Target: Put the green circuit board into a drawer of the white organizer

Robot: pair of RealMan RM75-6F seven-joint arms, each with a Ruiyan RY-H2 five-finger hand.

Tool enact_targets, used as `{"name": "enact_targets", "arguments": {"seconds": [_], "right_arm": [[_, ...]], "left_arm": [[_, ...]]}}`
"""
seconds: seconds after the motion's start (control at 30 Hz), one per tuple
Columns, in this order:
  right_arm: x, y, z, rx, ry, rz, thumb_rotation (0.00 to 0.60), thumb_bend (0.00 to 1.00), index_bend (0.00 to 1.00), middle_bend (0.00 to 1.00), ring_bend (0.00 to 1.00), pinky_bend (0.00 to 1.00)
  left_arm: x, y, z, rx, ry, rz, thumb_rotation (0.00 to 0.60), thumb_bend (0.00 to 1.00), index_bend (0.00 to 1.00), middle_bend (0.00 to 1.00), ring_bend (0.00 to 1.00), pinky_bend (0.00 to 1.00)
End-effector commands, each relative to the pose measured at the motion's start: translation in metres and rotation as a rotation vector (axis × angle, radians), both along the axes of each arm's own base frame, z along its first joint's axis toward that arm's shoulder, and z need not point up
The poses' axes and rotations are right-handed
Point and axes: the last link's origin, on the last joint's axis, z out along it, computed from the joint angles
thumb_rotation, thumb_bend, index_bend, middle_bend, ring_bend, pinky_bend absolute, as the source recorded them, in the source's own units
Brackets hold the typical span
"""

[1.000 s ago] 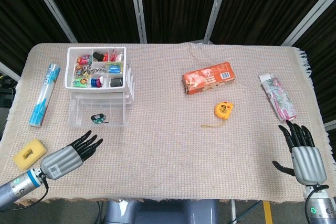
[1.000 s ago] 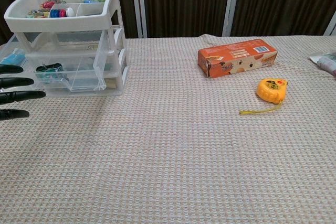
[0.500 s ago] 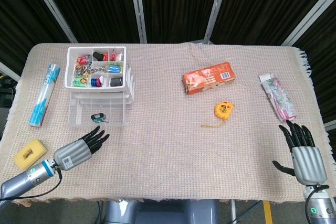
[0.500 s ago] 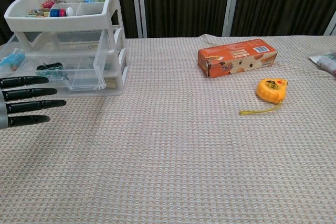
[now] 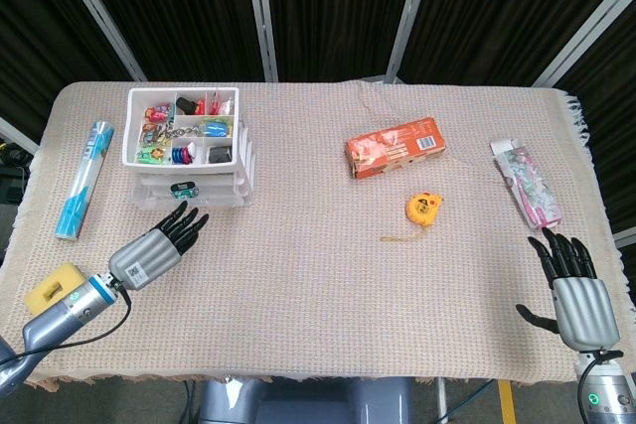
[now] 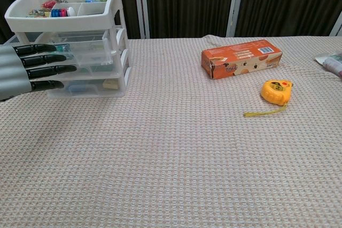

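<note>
One straight-fingered left hand [image 5: 159,248], fingers [image 6: 45,60] together, presses the white organizer [image 5: 189,151] drawer front, green circuit board [image 5: 185,188] inside; an even, square push should seat it, right hand [image 5: 574,290] spread far off.

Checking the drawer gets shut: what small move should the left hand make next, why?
Probably a short forward push: the left hand touches the clear drawer of the white plastic organizer, holding the green circuit board, and it may not sit flush.
</note>
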Motion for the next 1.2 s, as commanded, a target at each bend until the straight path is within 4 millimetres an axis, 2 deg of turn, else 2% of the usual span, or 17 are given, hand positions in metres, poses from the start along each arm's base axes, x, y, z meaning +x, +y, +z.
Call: {"name": "enact_targets", "arguments": {"seconds": [0.03,0.37,0.47,0.6,0.7,0.8,0.83,0.87,0.9,1.0,1.1,1.2], "right_arm": [[0.0,0.0,0.0,0.0,-0.001,-0.002,0.6,0.0,0.1,0.0,0.0,0.0],[0.0,-0.001,0.0,-0.001,-0.005,-0.006,0.6,0.0,0.1,0.0,0.0,0.0],[0.0,-0.001,0.001,-0.003,-0.005,-0.007,0.6,0.0,0.1,0.0,0.0,0.0],[-0.001,0.0,0.001,-0.003,-0.003,-0.011,0.6,0.0,0.1,0.0,0.0,0.0],[-0.002,0.0,0.001,-0.001,-0.005,-0.018,0.6,0.0,0.1,0.0,0.0,0.0],[-0.001,-0.001,0.001,0.001,-0.007,-0.021,0.6,0.0,0.1,0.0,0.0,0.0],[-0.001,-0.001,0.0,0.002,-0.007,-0.022,0.6,0.0,0.1,0.0,0.0,0.0],[-0.001,-0.001,0.0,0.003,-0.006,-0.021,0.6,0.0,0.1,0.0,0.0,0.0],[0.0,-0.001,0.0,0.003,-0.004,-0.02,0.6,0.0,0.1,0.0,0.0,0.0],[0.0,-0.001,-0.001,0.003,-0.002,-0.02,0.6,0.0,0.1,0.0,0.0,0.0],[0.0,-0.002,-0.001,0.007,-0.001,-0.021,0.6,0.0,0.1,0.0,0.0,0.0],[0.001,-0.002,-0.002,0.013,0.004,-0.02,0.6,0.0,0.1,0.0,0.0,0.0]], "left_arm": [[-0.003,0.006,-0.002,0.019,0.002,0.03,0.6,1.0,0.19,0.0,0.0,0.06],[-0.014,0.041,0.008,0.148,-0.01,0.144,0.6,1.0,0.19,0.0,0.0,0.07],[-0.014,0.044,0.01,0.164,-0.037,0.182,0.6,1.0,0.19,0.0,0.0,0.07],[-0.01,0.03,0.009,0.123,-0.084,0.175,0.6,1.0,0.18,0.0,0.0,0.07],[-0.004,0.005,0.015,0.072,-0.19,0.158,0.6,1.0,0.17,0.0,0.0,0.07],[0.0,-0.026,0.031,0.038,-0.318,0.133,0.6,0.98,0.16,0.0,0.0,0.07],[0.0,-0.035,0.037,0.039,-0.383,0.149,0.6,0.94,0.16,0.0,0.0,0.07],[0.0,-0.041,0.04,0.039,-0.43,0.171,0.6,0.86,0.15,0.0,0.0,0.07],[-0.002,-0.049,0.044,0.042,-0.499,0.213,0.6,0.72,0.14,0.0,0.0,0.07],[-0.006,-0.065,0.055,0.079,-0.645,0.316,0.6,0.41,0.1,0.0,0.0,0.06],[-0.011,-0.08,0.061,0.118,-0.794,0.47,0.6,0.19,0.03,0.0,0.0,0.02],[-0.016,-0.093,0.066,0.149,-0.886,0.595,0.6,0.03,0.0,0.0,0.0,0.0]]}}
